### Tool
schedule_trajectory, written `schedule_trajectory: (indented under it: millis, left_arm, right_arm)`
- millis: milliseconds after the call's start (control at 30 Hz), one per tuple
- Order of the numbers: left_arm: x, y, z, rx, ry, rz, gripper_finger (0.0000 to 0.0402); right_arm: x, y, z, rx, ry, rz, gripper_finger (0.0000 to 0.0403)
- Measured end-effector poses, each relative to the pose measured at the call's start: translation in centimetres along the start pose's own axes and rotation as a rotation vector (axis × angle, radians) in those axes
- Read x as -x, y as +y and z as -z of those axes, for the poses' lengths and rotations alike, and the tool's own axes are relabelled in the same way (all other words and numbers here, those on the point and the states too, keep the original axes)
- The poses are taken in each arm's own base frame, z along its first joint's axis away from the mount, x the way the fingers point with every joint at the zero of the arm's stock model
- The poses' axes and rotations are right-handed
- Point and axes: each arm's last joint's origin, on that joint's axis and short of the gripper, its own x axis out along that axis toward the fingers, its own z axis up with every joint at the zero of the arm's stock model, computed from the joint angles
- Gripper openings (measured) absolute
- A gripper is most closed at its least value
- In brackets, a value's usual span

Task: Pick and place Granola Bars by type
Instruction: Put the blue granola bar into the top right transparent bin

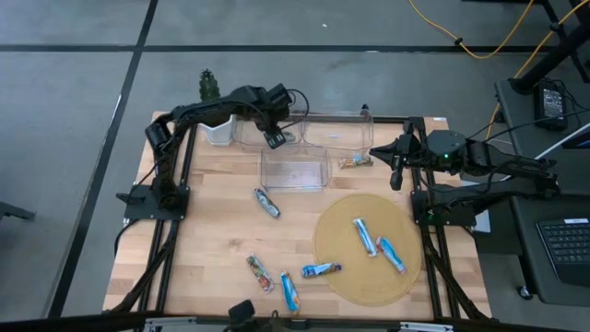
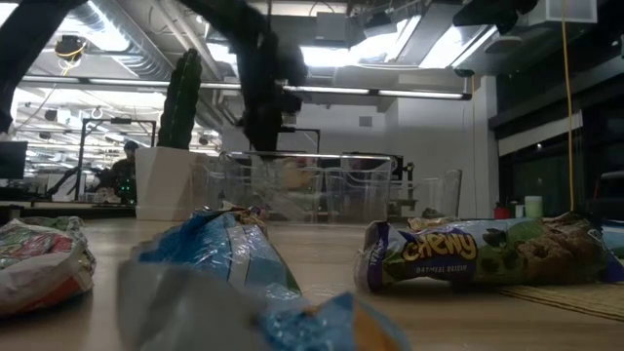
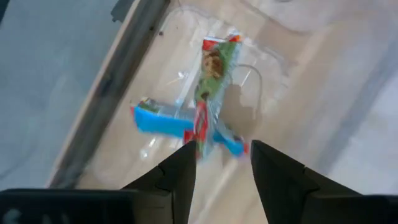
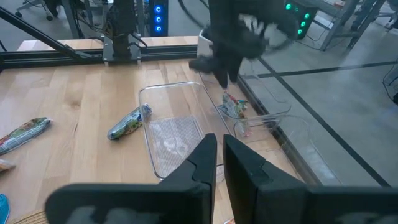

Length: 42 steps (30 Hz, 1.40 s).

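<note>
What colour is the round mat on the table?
Yellowish tan, the round mat shows best in the high view.

Three clear bins (image 1: 295,169), round mat (image 1: 343,267), potted cactus (image 1: 213,106) at table's (image 1: 212,231) far edge

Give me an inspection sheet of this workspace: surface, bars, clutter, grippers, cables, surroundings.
Surface: wooden table with a round mat.
Bars: two blue bars on the mat, one at its edge, three on bare wood, one by the bins; a red bar dropping onto a blue one in the back bin.
Clutter: three clear bins, potted cactus.
Grippers: left gripper open above the back bin; right gripper shut, at the table's right edge.
Cables: yellow cable on the floor.
Surroundings: grey floor, keyboard at right.
</note>
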Motion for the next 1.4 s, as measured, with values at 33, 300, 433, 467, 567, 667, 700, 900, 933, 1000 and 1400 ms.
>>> schedule_trajectory:
  millis: [33,300,433,467,567,667,700,900,933,1000,1400]
  left_arm:
    - [1.2,-0.2,0.0,-0.013,-0.003,0.002,0.0145]
    - [13.2,-5.0,4.0,-0.104,-0.168,0.170,0.0136]
    - [17.7,-7.6,6.7,-0.205,-0.285,0.212,0.0132]
    - [18.5,-8.1,7.3,-0.226,-0.311,0.211,0.0131]
    - [20.0,-9.4,8.5,-0.275,-0.362,0.213,0.0133]
    - [20.6,-10.6,9.1,-0.292,-0.368,0.248,0.0134]
    - [20.7,-11.0,9.3,-0.309,-0.363,0.271,0.0134]
    - [18.7,-15.3,11.3,-0.594,-0.294,0.399,0.0128]
    - [18.2,-16.0,11.7,-0.638,-0.290,0.397,0.0128]
    - [17.2,-17.0,12.1,-0.685,-0.303,0.368,0.0129]
    - [11.4,-19.5,13.5,-0.657,-0.254,0.331,0.0138]
  right_arm:
    - [0.0,0.0,0.0,0.000,0.000,0.000,0.0032]
    - [0.0,0.0,0.0,-0.006,0.002,0.000,0.0032]
    - [0.0,0.0,0.0,-0.005,0.002,0.000,0.0032]
    - [0.0,0.0,0.0,-0.004,0.002,0.000,0.0032]
    - [0.0,0.0,0.0,0.000,0.002,0.000,0.0032]
    - [0.0,0.0,0.0,0.000,0.002,0.000,0.0032]
    - [0.0,0.0,0.0,0.000,0.002,0.000,0.0032]
    - [0.0,0.0,0.0,-0.005,0.002,0.001,0.0032]
    - [0.0,0.0,0.0,-0.007,0.002,0.000,0.0032]
    - [0.0,0.0,0.0,-0.024,0.001,0.000,0.0032]
    - [0.0,0.0,0.0,-0.030,0.001,0.000,0.0032]
